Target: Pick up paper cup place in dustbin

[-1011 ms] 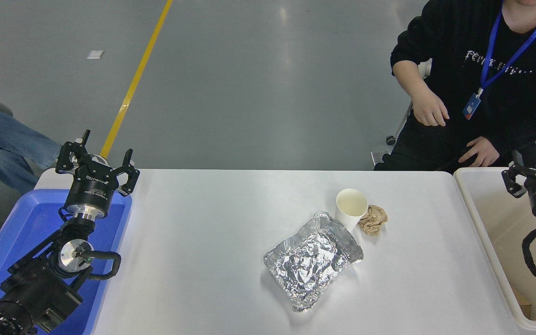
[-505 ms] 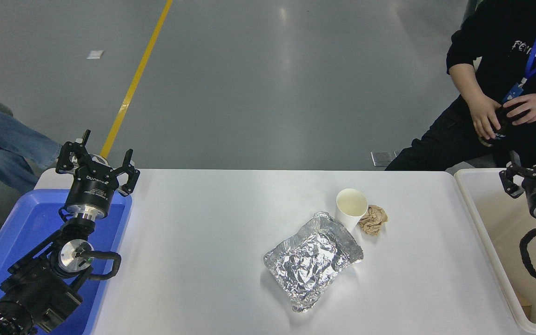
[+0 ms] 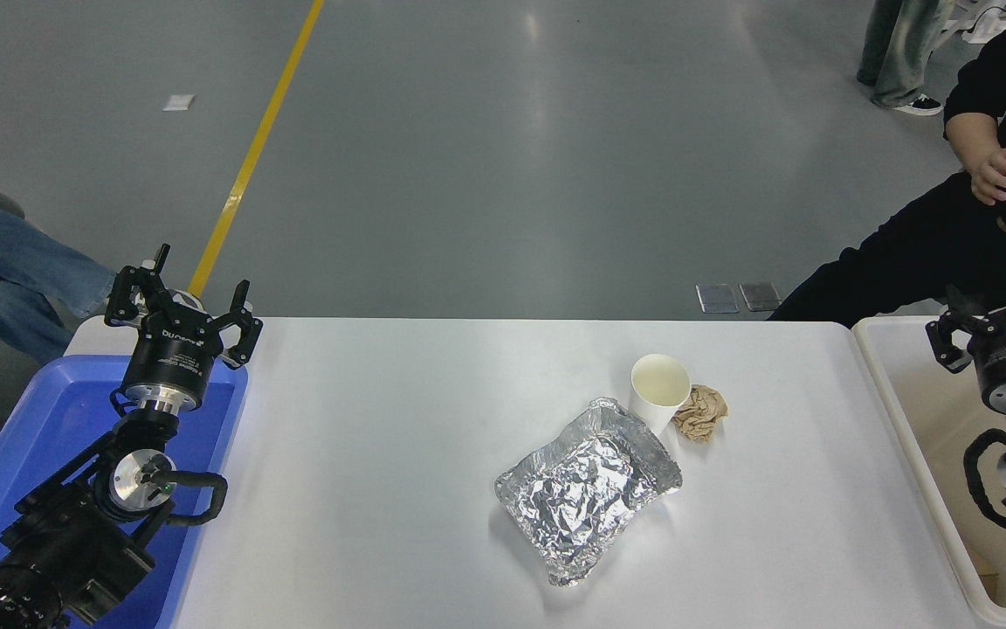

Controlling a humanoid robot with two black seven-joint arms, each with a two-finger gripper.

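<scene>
While the paper cup [image 3: 659,393] stands upright near the table [image 3: 381,480] centre, touching a crumpled foil tray [image 3: 586,487] and just beside a brown paper ball [image 3: 700,412], nothing is gripped. Over the dustbin [image 3: 913,437] at the right edge, the right gripper [image 3: 992,314] is seen with fingers spread and empty. Above the blue bin [image 3: 40,419], the left gripper [image 3: 184,297] is parked, fingers likewise spread.

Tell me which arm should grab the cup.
Right. The right gripper hangs open over the dustbin, nearer the cup. The left gripper sits far off over the blue bin.
</scene>
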